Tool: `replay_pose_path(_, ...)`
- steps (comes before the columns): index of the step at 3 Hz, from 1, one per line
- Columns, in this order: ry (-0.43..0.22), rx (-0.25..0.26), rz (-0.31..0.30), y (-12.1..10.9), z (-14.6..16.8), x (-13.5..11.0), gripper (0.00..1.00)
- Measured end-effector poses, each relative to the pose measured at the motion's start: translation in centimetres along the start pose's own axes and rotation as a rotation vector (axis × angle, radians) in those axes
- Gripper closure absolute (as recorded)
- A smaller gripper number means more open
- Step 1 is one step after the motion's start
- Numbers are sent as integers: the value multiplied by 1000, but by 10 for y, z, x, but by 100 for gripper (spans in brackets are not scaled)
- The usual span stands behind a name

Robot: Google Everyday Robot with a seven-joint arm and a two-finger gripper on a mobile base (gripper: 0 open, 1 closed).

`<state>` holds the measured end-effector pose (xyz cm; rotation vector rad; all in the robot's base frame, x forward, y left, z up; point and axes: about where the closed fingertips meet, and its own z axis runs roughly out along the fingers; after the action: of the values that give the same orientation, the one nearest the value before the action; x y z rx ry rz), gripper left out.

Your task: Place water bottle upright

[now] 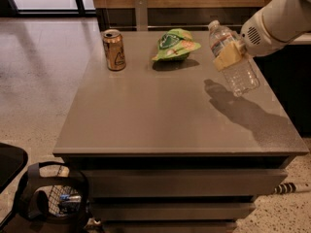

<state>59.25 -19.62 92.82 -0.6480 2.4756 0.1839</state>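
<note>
Clear plastic up in the air: the gripper (228,56) is clamped round the middle of the water bottle (241,75), which is tilted, cap up-left, above the table (160,120). Left of the gripper lies a green chip bag (175,45); farther left stands the gold can (114,50).

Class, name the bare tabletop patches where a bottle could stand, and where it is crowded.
Free: the front half and middle of the table, bordered behind by the gold can and snack bag. Crowded: the back edge, and the right side, where the tool holds the water bottle tilted.
</note>
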Motion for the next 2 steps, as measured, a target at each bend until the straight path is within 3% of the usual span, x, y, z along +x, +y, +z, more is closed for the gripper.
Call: replay_pose_path(2, -194, -44, -214, -2, -23, -38, 100)
